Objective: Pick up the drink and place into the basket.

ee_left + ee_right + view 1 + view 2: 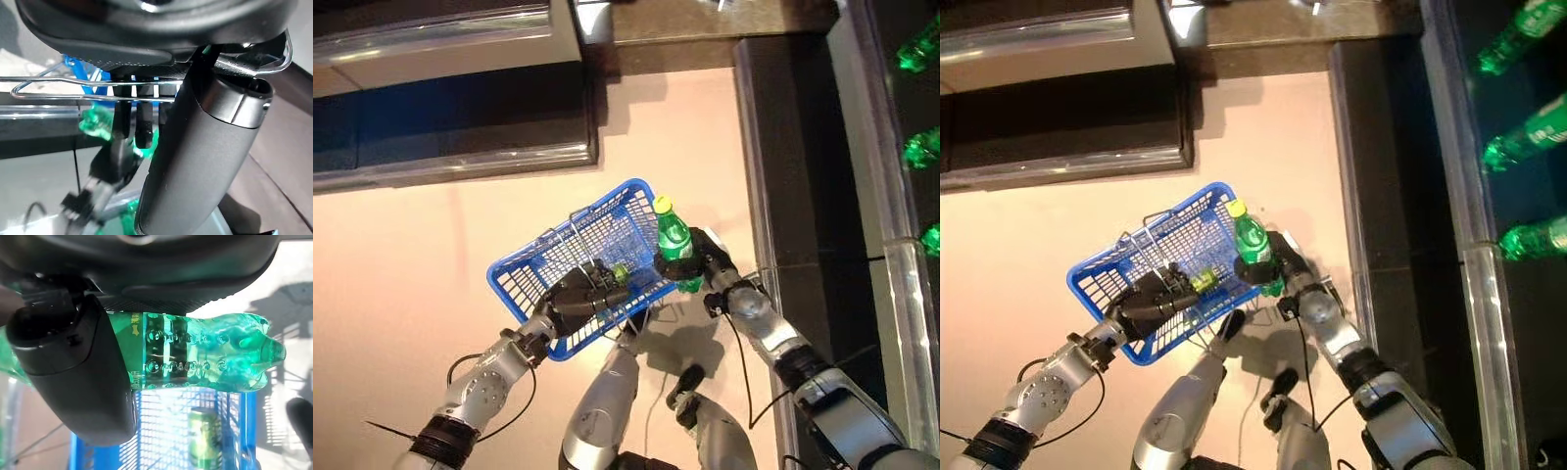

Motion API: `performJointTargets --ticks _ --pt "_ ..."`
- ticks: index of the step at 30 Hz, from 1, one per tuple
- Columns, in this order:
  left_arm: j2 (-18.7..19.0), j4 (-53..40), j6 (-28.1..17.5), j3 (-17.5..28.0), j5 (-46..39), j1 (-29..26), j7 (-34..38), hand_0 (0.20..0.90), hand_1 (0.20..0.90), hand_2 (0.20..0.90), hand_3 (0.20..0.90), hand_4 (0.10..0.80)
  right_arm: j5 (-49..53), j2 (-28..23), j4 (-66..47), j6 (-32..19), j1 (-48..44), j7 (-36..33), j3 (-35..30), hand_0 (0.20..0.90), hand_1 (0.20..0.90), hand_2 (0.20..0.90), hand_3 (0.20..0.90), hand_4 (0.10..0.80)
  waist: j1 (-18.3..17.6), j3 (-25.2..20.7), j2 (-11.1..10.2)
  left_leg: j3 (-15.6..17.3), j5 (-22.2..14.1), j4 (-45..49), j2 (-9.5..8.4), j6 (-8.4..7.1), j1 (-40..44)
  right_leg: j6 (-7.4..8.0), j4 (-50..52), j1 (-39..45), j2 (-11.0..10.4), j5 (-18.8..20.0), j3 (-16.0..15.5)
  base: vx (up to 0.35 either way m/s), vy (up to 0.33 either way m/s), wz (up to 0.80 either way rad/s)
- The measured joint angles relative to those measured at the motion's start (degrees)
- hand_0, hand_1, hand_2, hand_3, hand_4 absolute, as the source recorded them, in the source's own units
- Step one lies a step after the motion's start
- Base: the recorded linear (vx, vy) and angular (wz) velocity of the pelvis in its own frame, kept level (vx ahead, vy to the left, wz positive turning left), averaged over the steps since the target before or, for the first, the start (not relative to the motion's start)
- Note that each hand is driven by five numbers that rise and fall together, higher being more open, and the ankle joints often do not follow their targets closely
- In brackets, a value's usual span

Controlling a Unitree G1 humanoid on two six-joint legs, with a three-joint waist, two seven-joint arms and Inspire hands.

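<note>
The left hand [576,299] is curled round the wire handle of the blue basket [524,279], while just beyond, the right hand [697,262] grips the green drink bottle [673,238] seemingly above the basket's rim, not yet released inside.

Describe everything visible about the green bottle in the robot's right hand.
The green bottle is clear green plastic with a yellow cap, a label round its middle and a dimpled, lobed base. The right hand is curled round its lower body, holding it tipped over at the near right rim of the blue basket, not yet inside. Only the hand touches it. The left hand grips the basket's wire handle.
</note>
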Motion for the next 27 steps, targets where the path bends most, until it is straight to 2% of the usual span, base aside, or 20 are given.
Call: performJointTargets --ticks 4,9,14,20,23,27 --pt "0.0 0.0 1.4 -1.4 1.5 -1.0 -0.3 0.3 0.3 0.3 0.2 0.1 2.1 2.3 4.5 1.5 -2.3 -0.3 1.1 0.3 0.3 0.3 0.2 0.1 1.8 0.0 0.0 -1.5 0.0 0.4 -0.79 -0.02 -0.4 0.37 0.0 0.5 -0.6 -0.3 -1.6 0.011 -0.005 0.24" --pt "-0.1 -0.4 2.7 -2.8 2.4 -1.3 -0.4 0.3 0.3 0.3 0.2 0.1 3.7 4.7 4.7 1.9 -2.7 -0.2 2.0 0.3 0.3 0.3 0.2 0.1 3.1 0.0 0.0 -2.5 0.0 0.7 -1.91 -0.01 -0.5 0.81 -0.2 1.1 -1.2 -0.6 -1.5 0.009 0.011 0.15" --pt "-0.1 -1.9 3.8 -4.4 3.4 -2.3 -0.5 0.3 0.3 0.3 0.2 0.1 5.6 7.5 4.8 2.5 -4.4 -0.2 2.0 0.3 0.3 0.3 0.2 0.1 4.1 0.0 0.0 -2.7 0.0 0.8 -2.03 0.0 -0.6 0.85 -0.2 1.2 -1.1 -0.7 -1.7 0.005 0.006 0.02" --pt "-0.6 -2.2 5.2 -5.1 3.6 -5.0 -0.6 0.3 0.3 0.3 0.2 0.1 8.4 8.4 8.2 7.0 -7.4 -0.4 1.8 0.3 0.3 0.3 0.2 0.1 4.1 0.0 0.0 -3.7 0.0 1.6 -2.29 0.02 -1.5 0.91 -0.2 1.1 -1.1 -0.7 -2.9 0.02 0.014 0.09" --pt "-0.6 -2.2 5.4 -5.6 3.6 -5.9 -0.6 0.3 0.3 0.3 0.2 0.1 9.9 9.3 15.4 9.6 -9.8 -1.0 1.1 0.3 0.3 0.3 0.2 0.1 4.3 0.0 0.0 -3.7 0.0 1.7 -2.53 0.04 -1.6 0.92 -0.2 1.1 -1.3 -0.7 -2.9 0.011 0.001 0.0" --pt "-0.5 -2.2 5.7 -6.5 3.6 -7.1 -0.6 0.3 0.3 0.3 0.2 0.1 8.0 8.7 19.6 10.8 -10.6 -1.5 0.9 0.3 0.3 0.3 0.2 0.1 4.6 0.0 0.0 -3.7 0.0 1.8 -2.65 0.06 -1.6 0.95 -0.2 1.1 -1.4 -0.7 -2.9 0.0 0.0 0.0"
